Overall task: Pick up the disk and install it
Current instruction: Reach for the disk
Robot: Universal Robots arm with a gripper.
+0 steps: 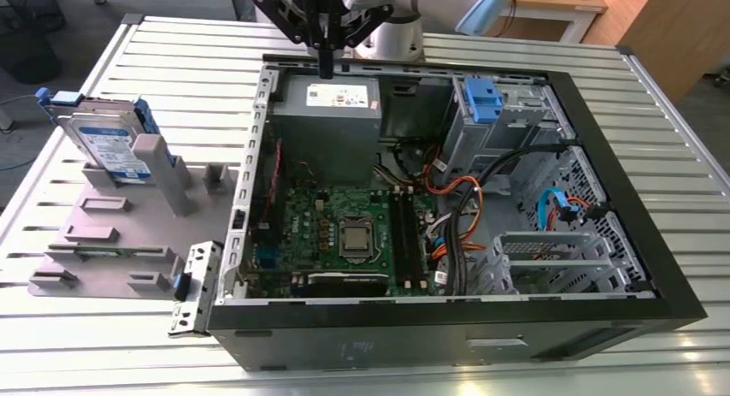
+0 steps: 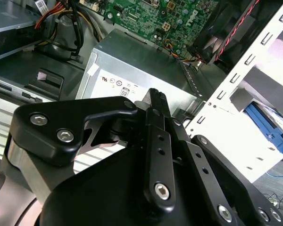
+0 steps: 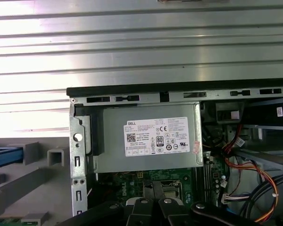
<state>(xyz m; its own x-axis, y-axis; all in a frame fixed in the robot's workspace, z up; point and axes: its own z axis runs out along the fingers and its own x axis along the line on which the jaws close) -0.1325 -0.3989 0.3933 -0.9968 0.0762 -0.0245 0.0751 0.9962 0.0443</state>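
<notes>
The disk (image 1: pixel 108 144), a silver drive with a white-and-blue label and a blue bracket, stands upright in a grey holder (image 1: pixel 108 242) on the exterior view's left, outside the computer case (image 1: pixel 456 332). My gripper (image 1: pixel 326 68) hangs over the case's far wall, just above the grey power-supply box (image 1: pixel 328 114), well away from the disk. Its fingers are shut together with nothing between them. In the second wrist view the gripper (image 2: pixel 155 98) points at the power-supply box (image 2: pixel 141 70). In the first wrist view the gripper (image 3: pixel 153 190) sits over the motherboard edge below that box (image 3: pixel 148 136).
The open case holds a green motherboard (image 1: pixel 342 229), bundles of cables (image 1: pixel 479 199) and a blue caddy (image 1: pixel 483 101) on the metal drive bay at the far right. The grey holder has several upright posts. A slatted metal table (image 1: pixel 171 54) surrounds everything.
</notes>
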